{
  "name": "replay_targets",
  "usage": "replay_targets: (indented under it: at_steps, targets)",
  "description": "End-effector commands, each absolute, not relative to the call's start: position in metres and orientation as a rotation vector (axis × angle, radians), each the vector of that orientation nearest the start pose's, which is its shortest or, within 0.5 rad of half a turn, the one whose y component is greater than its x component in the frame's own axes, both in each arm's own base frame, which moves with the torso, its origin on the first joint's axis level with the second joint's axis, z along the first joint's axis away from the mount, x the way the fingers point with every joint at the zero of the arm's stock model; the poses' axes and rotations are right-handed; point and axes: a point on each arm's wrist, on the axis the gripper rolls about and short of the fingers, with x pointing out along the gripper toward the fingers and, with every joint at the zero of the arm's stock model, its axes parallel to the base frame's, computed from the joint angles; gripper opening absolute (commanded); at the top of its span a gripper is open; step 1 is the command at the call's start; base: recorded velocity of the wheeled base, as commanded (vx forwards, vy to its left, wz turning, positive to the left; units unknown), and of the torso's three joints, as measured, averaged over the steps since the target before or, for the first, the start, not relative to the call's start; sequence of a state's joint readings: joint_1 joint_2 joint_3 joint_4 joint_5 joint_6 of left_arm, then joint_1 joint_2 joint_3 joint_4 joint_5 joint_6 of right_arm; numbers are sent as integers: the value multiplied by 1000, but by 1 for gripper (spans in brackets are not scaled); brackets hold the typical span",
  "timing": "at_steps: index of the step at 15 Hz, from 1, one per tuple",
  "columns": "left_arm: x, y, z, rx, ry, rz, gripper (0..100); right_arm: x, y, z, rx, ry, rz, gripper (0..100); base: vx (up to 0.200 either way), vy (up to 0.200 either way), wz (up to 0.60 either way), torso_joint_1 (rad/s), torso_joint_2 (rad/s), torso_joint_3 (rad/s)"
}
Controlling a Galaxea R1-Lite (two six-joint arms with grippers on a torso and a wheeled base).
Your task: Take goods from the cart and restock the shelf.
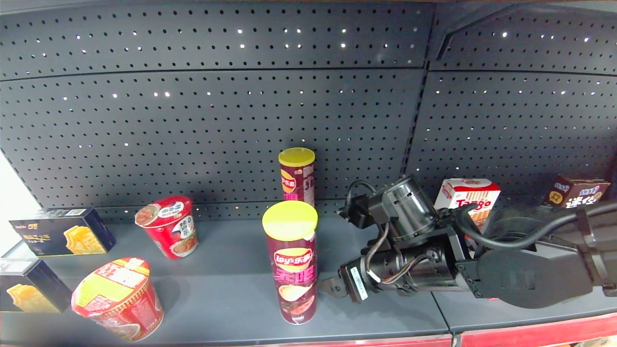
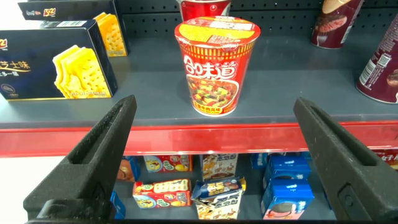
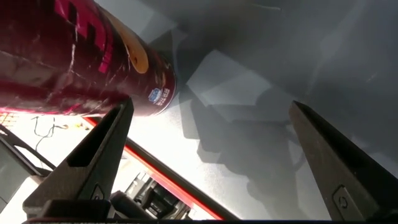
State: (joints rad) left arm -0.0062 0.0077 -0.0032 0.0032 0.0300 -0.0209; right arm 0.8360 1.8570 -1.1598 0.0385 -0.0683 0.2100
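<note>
The right gripper (image 1: 332,288) is sitting with its jaws spread apart and nothing between them. The front chip can (image 1: 291,270) is standing upright on the shelf (image 1: 226,284), just beside one fingertip, so that item looks placed. The left gripper (image 2: 214,102) is also gaping empty, with a noodle cup (image 2: 216,65) straight ahead of its gap. Another fetch seems due.
</note>
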Motion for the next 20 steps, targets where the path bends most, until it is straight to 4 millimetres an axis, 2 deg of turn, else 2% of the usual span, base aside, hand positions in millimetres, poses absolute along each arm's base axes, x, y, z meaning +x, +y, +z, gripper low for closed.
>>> replay_targets:
  at_steps: [1,2,4,7,10,12,13,14,16,18,20]
  targets:
    - [-22,1,76,-21,9,25,100,232,251,165,-134,746,645,100,0,0,0,0,0,0]
    - [-22,1,76,-21,7,23,100,232,250,166,-133,746,644,100,0,0,0,0,0,0]
    - [-22,1,76,-21,9,23,100,236,235,174,-114,723,613,100,0,0,0,0,0,0]
    - [-22,1,76,-21,9,25,100,240,215,198,-146,624,605,100,0,0,0,0,0,0]
    - [-22,1,76,-21,9,25,100,222,192,238,-137,487,581,100,0,0,0,0,0,0]
    - [-22,1,76,-21,7,23,100,205,184,248,-126,446,590,100,0,0,0,0,0,0]
    - [-22,1,76,-21,7,25,100,187,181,253,-115,401,620,100,0,0,0,0,0,0]
    - [-22,1,76,-21,9,25,100,168,175,253,-100,356,653,100,0,0,0,0,0,0]
    - [-22,1,76,-21,7,25,100,155,160,248,-101,347,581,100,0,0,0,0,0,0]
    - [-22,1,76,-21,9,25,100,138,141,229,-124,384,565,100,0,0,0,0,0,0]
    - [-22,1,76,-21,9,25,100,126,126,221,-124,389,557,100,0,0,0,0,0,0]
